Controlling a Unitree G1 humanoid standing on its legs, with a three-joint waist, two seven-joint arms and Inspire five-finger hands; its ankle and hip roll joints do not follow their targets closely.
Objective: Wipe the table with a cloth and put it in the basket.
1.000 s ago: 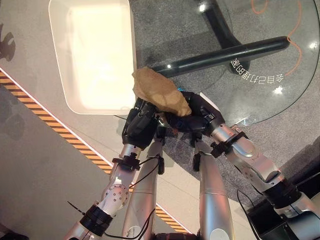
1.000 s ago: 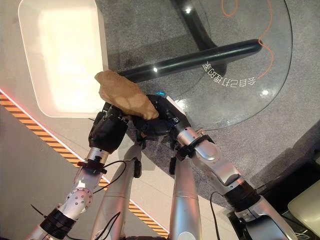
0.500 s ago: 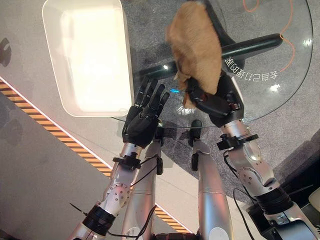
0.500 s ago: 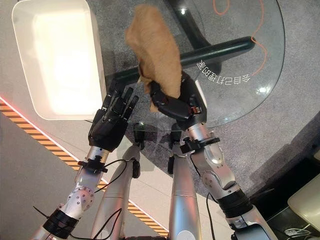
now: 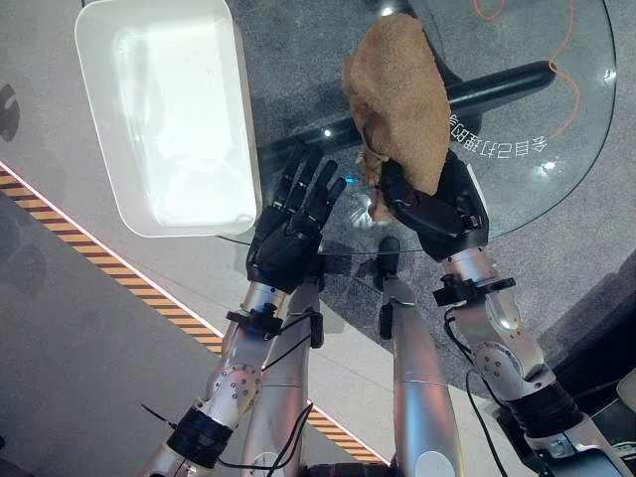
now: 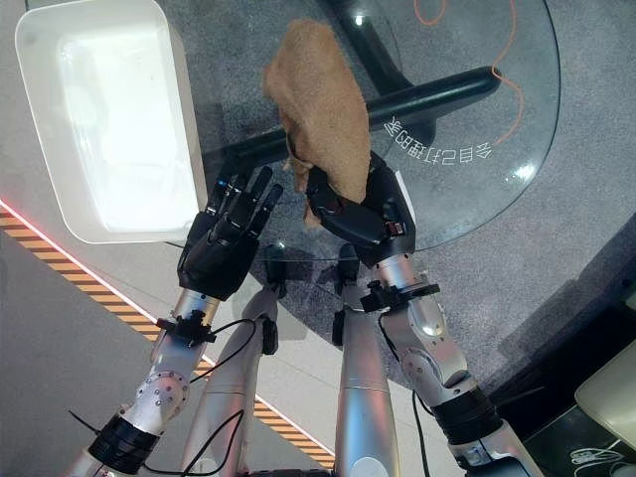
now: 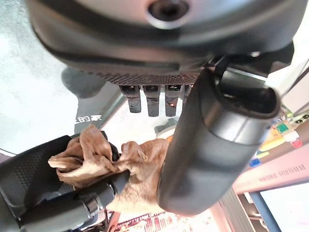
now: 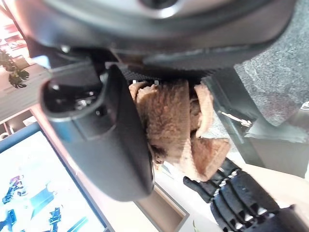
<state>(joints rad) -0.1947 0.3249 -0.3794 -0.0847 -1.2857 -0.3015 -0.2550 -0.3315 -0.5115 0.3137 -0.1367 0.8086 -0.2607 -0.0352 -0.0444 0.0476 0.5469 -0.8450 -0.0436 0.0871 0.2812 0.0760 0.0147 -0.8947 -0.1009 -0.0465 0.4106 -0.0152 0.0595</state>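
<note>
Cloth [image 5: 399, 96], tan and crumpled, is hanging bunched in the right robot hand [image 5: 433, 208], whose fingers and thumb are curling round its lower end. The right wrist view is showing the thumb pressing the fabric against the palm. The cloth is rising above the hand and standing over the round glass tabletop [image 5: 556, 159], in front of the dark bar of the table's base [image 6: 437, 94] seen through the glass. The left robot hand [image 5: 288, 234] is hovering just beside the right one, apart from the cloth, with its fingers straight and spread and holding nothing. A white basket [image 5: 99, 109], rectangular with rounded corners, is sitting on the left part of the tabletop, near the left hand's fingertips. An orange line [image 5: 570, 75] is printed on the glass.
</note>
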